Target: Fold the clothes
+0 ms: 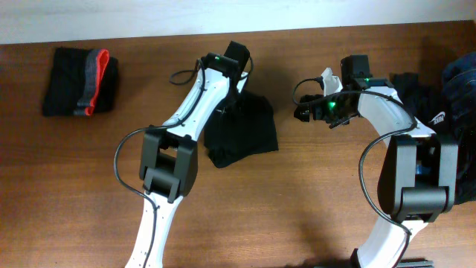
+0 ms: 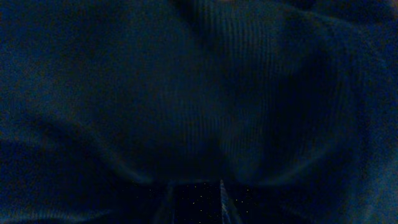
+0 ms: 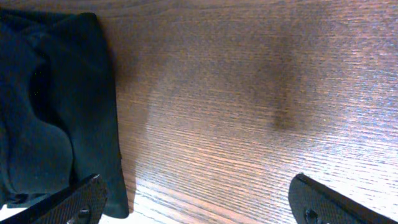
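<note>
— Left end effector [image 1: 230,93] buried in the black garment [image 1: 245,134] lying mid-table on the surface [image 1: 312,201]; its jaws are unreadable.
— Right end effector [image 3: 199,202] gapes wide, empty, beside it. Draw that edge over slowly and squarely.

A brown wooden table [image 1: 297,201] is carrying three lots of fabric. A folded dark bundle [image 1: 80,82] with a grey and red band is lying at the far left. A crumpled black garment [image 1: 242,130] is resting near the middle, towards the far side. A heap of dark clothes [image 1: 457,82], one showing a small white logo, is sitting at the far right edge. Wood grain is showing between them.
</note>
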{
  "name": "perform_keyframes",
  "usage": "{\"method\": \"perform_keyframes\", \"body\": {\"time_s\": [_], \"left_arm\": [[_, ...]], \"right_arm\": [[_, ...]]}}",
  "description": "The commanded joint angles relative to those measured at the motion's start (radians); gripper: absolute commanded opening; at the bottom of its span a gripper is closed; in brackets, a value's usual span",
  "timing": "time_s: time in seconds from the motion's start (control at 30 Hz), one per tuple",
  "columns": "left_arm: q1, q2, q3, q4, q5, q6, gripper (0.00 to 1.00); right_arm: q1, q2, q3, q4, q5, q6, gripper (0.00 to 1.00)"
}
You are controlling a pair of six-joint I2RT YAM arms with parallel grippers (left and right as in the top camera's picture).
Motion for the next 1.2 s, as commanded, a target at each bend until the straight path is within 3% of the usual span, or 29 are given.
{"method": "perform_keyframes", "body": {"time_s": [0.0,0.13,0.27,0.47,0.6,0.83,1.0,1.17], "left_arm": [[-0.023,0.064,-0.001,-0.045,0.082,-0.013,0.27],[-0.01,0.054,0.032,-0.054,0.039,-0.013,0.36],[0.021,0.032,0.179,-0.114,0.023,-0.02,0.51],[0.044,0.007,0.413,-0.279,0.022,-0.032,0.66],[0.037,0.005,0.445,-0.405,0.023,-0.059,0.65],[-0.005,0.006,0.368,-0.471,0.038,-0.058,0.51],[-0.042,0.006,0.31,-0.471,0.04,-0.058,0.51],[-0.052,0.006,0.283,-0.471,0.039,-0.058,0.61]], "right_arm": [[0.002,0.009,0.019,-0.001,-0.016,-0.013,0.98],[0.002,0.009,0.019,0.0,-0.016,-0.013,0.98],[0.002,0.009,0.019,0.0,-0.016,-0.013,0.98],[0.002,0.009,0.019,0.0,-0.016,-0.013,0.98],[0.002,0.009,0.019,0.0,-0.016,-0.013,0.99],[0.002,0.009,0.019,0.0,-0.016,-0.013,0.99],[0.002,0.009,0.019,-0.001,-0.016,-0.013,0.99],[0.002,0.009,0.019,0.0,-0.016,-0.013,1.0]]}}
